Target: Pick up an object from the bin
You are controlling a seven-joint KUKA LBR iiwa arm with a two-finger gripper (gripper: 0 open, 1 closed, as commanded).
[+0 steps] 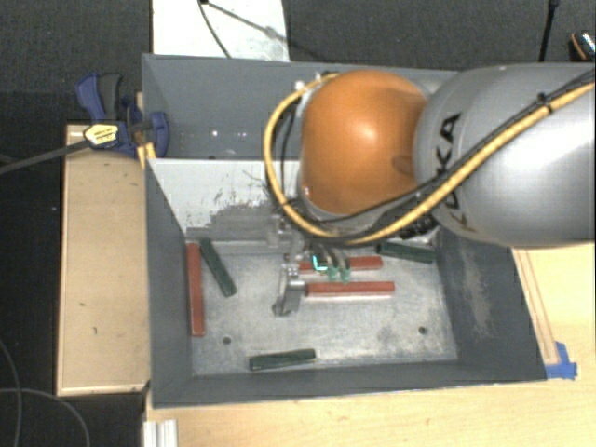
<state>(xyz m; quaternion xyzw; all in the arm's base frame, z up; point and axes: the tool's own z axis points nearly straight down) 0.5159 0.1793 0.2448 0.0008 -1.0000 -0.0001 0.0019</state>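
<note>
Hanging at the frame's centre, the claw (305, 282) is just beside a red stick (354, 289) on the bin (233, 372) floor; whether it is spread I cannot tell.

Bright overhead light glares off the orange cover (358, 138).

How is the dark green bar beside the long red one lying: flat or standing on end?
Lying flat: the dark green bar shows its full length, slanted, on the bin floor.
</note>
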